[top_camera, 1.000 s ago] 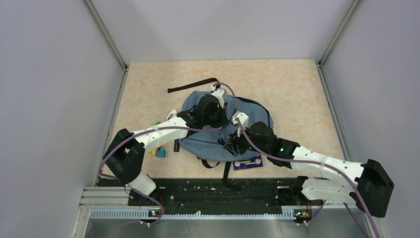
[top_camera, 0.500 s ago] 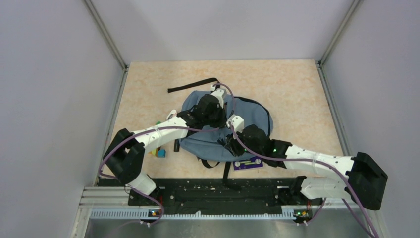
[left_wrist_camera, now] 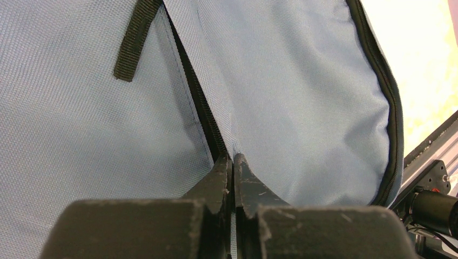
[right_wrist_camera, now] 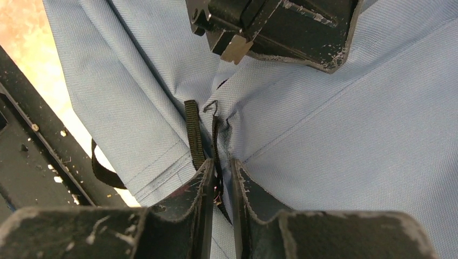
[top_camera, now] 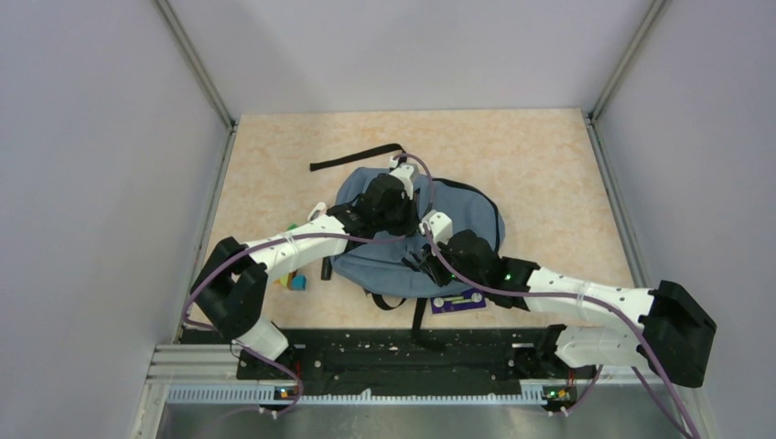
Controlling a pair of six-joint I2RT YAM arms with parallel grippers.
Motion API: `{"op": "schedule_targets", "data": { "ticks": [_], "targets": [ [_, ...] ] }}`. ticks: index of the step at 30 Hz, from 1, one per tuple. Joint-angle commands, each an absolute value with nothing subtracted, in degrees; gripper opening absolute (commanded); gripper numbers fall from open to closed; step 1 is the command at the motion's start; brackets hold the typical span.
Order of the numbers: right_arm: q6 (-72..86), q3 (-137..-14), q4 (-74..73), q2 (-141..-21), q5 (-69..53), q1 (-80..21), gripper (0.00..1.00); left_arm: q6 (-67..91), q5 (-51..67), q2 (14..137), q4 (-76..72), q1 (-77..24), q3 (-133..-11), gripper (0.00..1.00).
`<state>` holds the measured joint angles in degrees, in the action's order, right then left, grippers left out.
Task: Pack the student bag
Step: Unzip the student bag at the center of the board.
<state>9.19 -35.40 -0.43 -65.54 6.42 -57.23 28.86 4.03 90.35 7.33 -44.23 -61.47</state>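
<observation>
The student bag point(top_camera: 471, 215) lies mid-table point(top_camera: 549, 165), well apart from the far and right edges — blue-grey, rumpled, left gripper point(left_wrist_camera: 233, 158) clenched on its zip seam, right gripper point(right_wrist_camera: 220, 164) closing on its black zip strap.

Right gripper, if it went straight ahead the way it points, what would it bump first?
The soft blue-grey fabric backpack: the right gripper is closing on it at the seam. Just beyond sits the left gripper, though depth is hard to judge.

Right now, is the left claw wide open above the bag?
No, the left claw is closed, its tips pressed together and pinching the blue-grey fabric of the student bag.
</observation>
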Motion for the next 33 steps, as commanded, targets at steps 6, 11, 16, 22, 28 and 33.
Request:
{"op": "schedule_targets", "data": {
  "ticks": [6,11,16,22,28,33],
  "targets": [
    [9.6,-37.4,0.9,-66.3,6.4,-58.0,0.15,29.3,5.1,87.7,4.3,-44.3,-62.2,0.00],
    [9.5,-37.1,0.7,-66.5,8.3,-58.7,0.10,29.0,4.5,87.6,4.4,-44.2,-62.2,0.00],
    [10.3,-36.7,0.3,-65.5,13.6,-59.1,0.00,28.7,3.3,87.5,4.7,-44.1,-62.1,0.00],
    [11.0,-34.6,1.2,-61.7,18.2,-59.2,0.00,27.8,2.7,87.5,5.1,-44.0,-62.6,0.00],
    [13.6,-32.5,1.4,-58.8,23.9,-59.2,0.00,25.9,2.1,87.4,3.4,-43.9,-61.8,0.00],
    [14.7,-31.5,1.4,-57.3,26.3,-59.2,0.00,24.1,1.0,87.5,2.8,-43.9,-61.6,0.00]
  ]
}}
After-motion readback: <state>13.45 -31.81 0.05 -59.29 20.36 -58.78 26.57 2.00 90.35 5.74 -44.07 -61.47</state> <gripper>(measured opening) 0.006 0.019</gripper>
